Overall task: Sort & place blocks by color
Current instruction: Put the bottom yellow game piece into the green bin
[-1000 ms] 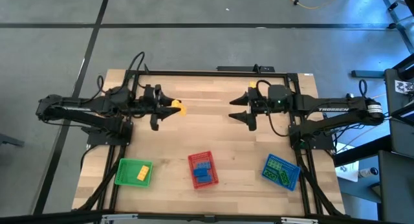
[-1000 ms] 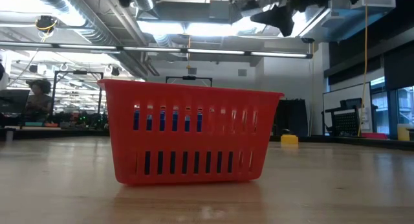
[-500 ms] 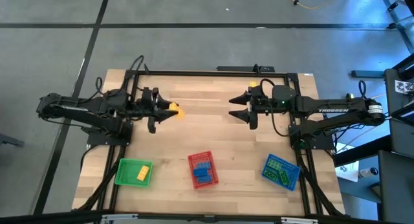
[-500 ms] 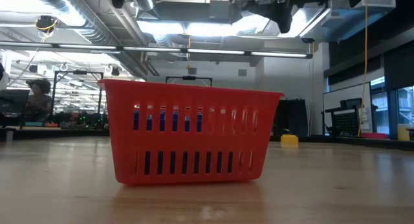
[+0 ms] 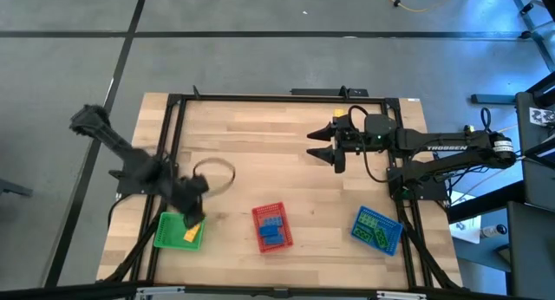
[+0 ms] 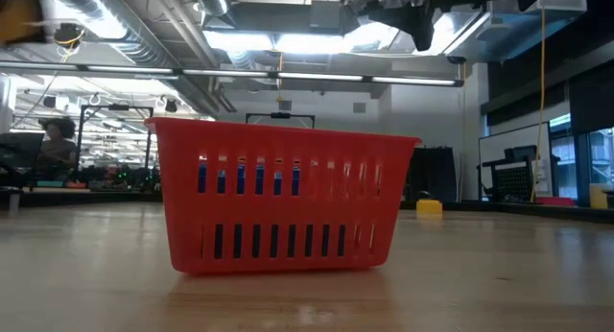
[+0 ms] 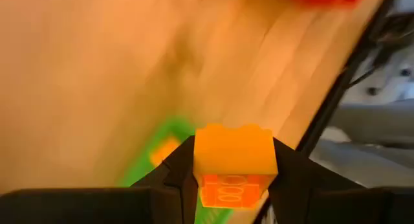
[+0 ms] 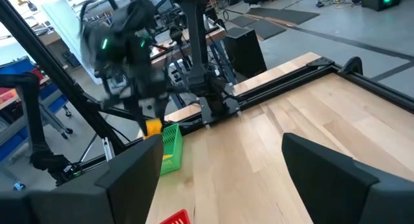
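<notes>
My left gripper (image 5: 192, 218) hangs over the green tray (image 5: 173, 231) at the table's near left, shut on a yellow block (image 7: 233, 156). The right wrist view shows this block (image 8: 153, 127) just above the green tray (image 8: 171, 146). Another yellow block (image 5: 190, 234) lies inside that tray. Blue blocks (image 5: 271, 227) sit in the red tray (image 5: 270, 212), and green blocks (image 5: 375, 231) in the blue tray (image 5: 378, 215). My right gripper (image 5: 323, 146) hovers open over the far middle of the table. My left gripper pinches the yellow block between its two fingers (image 7: 176, 172), which press on two opposite side walls (image 7: 202, 153). The block is lifted clear, above the green tray, its studded face (image 7: 233, 129) pointing away from the wrist.
The three trays stand in a row along the near edge. In the low view the red tray (image 6: 283, 200) fills the middle, with blue blocks behind its slots. Bare wood lies between the trays and my right gripper (image 8: 223, 166). A black frame (image 5: 286, 97) borders the table.
My left arm has swung fast from the table's far left toward the near edge and now stands over the green tray, carrying the yellow block with it, still shut on it.
</notes>
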`<state>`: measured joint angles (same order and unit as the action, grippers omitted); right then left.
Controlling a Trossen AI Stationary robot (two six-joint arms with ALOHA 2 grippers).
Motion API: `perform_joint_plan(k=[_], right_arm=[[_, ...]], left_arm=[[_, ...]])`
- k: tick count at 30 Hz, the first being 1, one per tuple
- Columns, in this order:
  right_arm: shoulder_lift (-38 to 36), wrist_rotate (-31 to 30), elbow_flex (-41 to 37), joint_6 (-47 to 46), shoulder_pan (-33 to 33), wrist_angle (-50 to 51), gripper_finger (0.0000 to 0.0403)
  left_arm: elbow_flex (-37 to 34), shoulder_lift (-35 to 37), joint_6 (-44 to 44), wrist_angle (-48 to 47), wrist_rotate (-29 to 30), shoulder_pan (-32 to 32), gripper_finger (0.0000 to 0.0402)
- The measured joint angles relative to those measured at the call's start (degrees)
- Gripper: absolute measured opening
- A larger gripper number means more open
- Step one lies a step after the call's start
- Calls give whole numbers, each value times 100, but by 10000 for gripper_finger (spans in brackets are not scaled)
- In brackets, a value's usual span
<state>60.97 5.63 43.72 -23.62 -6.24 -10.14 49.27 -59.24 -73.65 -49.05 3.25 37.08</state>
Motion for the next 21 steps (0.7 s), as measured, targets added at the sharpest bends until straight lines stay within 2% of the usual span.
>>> perform_joint_plan(k=[5, 11, 14, 21], right_arm=[[0, 0, -2, 2, 0, 44, 319], [0, 0, -2, 138, 0, 66, 319], [0, 0, -2, 163, 0, 68, 319], [0, 0, -2, 162, 0, 84, 319]], left_arm=[[-205, -653, -2035, -5, -103, 1156, 129], [-591, -1142, -4063, -249, -671, 1855, 129], [-858, -1172, -4430, -95, -717, 1921, 129], [-1051, -1159, -4460, 166, -577, 1770, 129]])
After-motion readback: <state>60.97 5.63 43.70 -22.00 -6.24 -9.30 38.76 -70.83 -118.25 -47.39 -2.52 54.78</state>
